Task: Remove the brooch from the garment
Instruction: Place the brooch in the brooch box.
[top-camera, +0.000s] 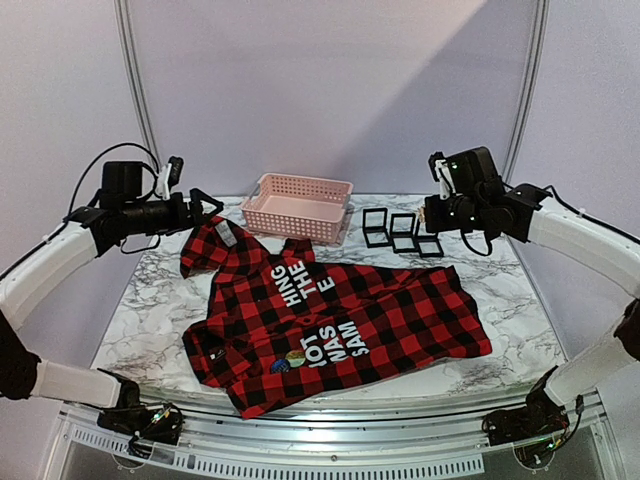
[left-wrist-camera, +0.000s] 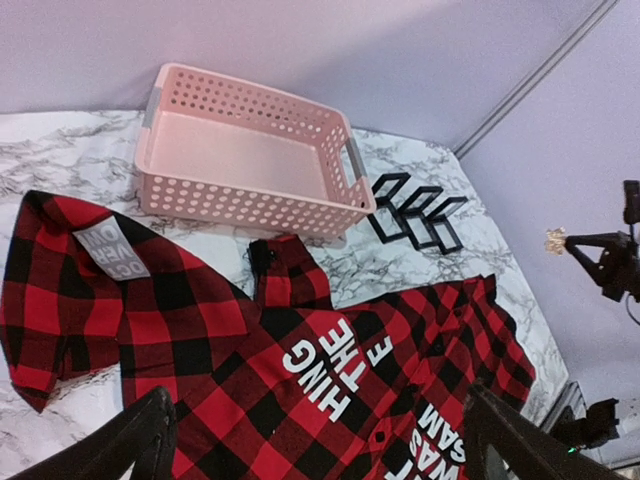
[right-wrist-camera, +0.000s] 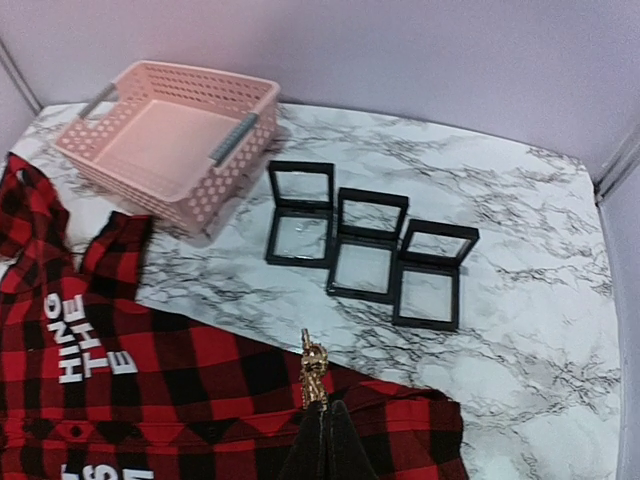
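Note:
The garment (top-camera: 400, 318), a red-and-black plaid shirt with white lettering, lies spread flat on the marble table (top-camera: 150, 300). A small gold brooch (right-wrist-camera: 314, 368) sticks up from the tips of my right gripper (right-wrist-camera: 322, 408), which is shut on it and hangs over the garment's (right-wrist-camera: 150, 390) far right edge. The same gold brooch (left-wrist-camera: 556, 240) shows at the right of the left wrist view. My left gripper (left-wrist-camera: 325, 450) is open and empty above the garment's (left-wrist-camera: 200, 340) upper left part, near its grey label (left-wrist-camera: 110, 250). A round multicoloured badge (top-camera: 289, 361) sits on the shirt by the lettering.
A pink perforated basket (top-camera: 297, 207) stands at the back centre. To its right, three open black display boxes (top-camera: 402, 232) sit in a cluster, just beyond the right gripper (top-camera: 432, 212). The left gripper (top-camera: 208, 205) hovers by the shirt's collar corner.

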